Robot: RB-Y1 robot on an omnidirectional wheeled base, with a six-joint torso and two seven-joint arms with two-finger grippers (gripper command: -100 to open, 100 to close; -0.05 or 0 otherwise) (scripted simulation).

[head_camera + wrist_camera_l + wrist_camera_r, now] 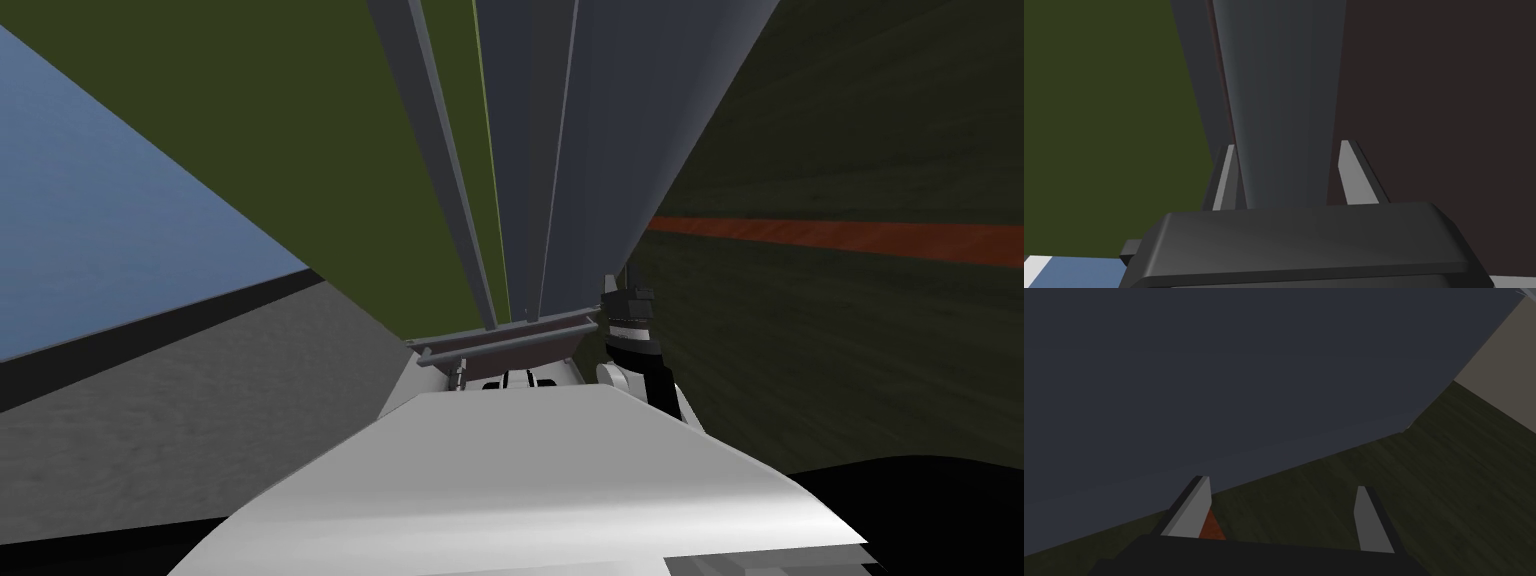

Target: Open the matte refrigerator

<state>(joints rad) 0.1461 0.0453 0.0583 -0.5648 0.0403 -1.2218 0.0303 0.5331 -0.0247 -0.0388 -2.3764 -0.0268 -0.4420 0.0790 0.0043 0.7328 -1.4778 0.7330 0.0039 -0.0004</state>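
The refrigerator (600, 150) is a tall, dull dark grey cabinet straight in front of me, with thin vertical bars down its front. In the left wrist view one grey bar, the handle (1284, 100), runs between the fingers of my left gripper (1287, 145). The two fingers stand wide open, one on each side of it. My right gripper (625, 292) hangs low beside the refrigerator's right flank. In the right wrist view the right gripper (1281, 483) is open with nothing between its fingers, facing a flat dark grey surface (1224, 378).
An olive green wall (250, 120) stands left of the refrigerator, with a blue wall (100, 230) further left above grey floor (150, 400). On the right, a red-brown stripe (850, 238) crosses a dark green surface. A brownish ledge (500, 345) lies at the refrigerator's foot.
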